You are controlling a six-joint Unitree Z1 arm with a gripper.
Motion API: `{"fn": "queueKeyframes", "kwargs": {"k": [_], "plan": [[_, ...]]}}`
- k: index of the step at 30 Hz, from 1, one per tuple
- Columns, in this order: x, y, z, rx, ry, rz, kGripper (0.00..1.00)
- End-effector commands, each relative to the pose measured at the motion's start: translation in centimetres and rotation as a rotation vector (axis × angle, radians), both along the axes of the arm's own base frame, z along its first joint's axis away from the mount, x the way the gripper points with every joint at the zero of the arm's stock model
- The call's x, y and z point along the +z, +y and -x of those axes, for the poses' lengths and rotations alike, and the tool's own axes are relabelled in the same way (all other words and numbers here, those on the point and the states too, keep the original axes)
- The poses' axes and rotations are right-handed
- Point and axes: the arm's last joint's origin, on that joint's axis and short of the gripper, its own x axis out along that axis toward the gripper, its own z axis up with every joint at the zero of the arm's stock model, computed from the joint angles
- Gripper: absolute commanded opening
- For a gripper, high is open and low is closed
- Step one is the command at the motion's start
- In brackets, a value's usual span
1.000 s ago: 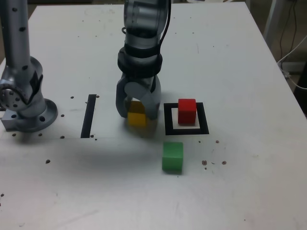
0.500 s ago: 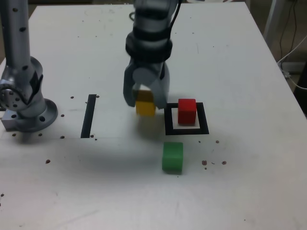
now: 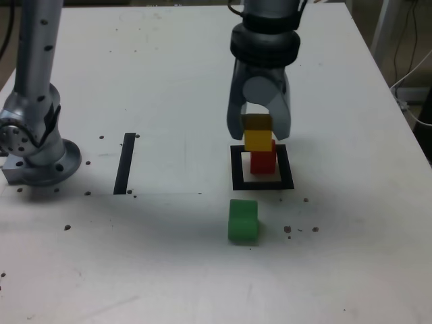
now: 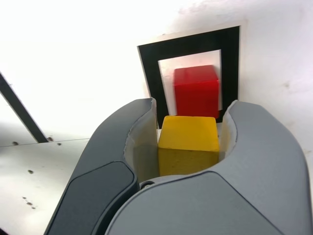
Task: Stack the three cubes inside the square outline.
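The white tabletop (image 3: 324, 81) carries everything, and it is marked with small dark specks near its front part. At the exterior view's left stands the grey base of the arm (image 3: 34, 145), and the arm itself comes down from above near the middle of the picture. Between the base and the working place lies a straight black tape strip (image 3: 125, 163), which is not part of the task. The pincer (image 3: 259, 131) hangs above the square outline (image 3: 236, 169) and is closed on the yellow cube (image 3: 257, 140); in the wrist view its two grey fingers (image 4: 139, 147) press on both sides of this cube. The red cube (image 3: 263, 162) already stands inside the square outline, on the white centre, a little toward the right edge of the frame as the wrist view shows it. The yellow cube is just above the red cube, but I cannot tell from these pictures whether it already touches the red top or is a little over it; in the wrist view it seems not fully lined up with the red one. The green cube (image 3: 243, 220) sits alone on the tabletop, outside the frame and near its front side, apart from the other two. So, in my judgement, the first cube is placed, the second is about to be set down and released, and the third cube is not yet picked.
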Motion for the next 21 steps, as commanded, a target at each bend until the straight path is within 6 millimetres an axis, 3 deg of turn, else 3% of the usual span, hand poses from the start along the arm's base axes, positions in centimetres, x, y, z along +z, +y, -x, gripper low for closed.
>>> {"fn": "queueKeyframes", "kwargs": {"k": [1,21], "plan": [[-0.3,0.1,-0.4,0.009,0.004,-0.005,0.13],[-2.1,1.1,-0.7,0.054,0.024,-0.045,0.14]]}}
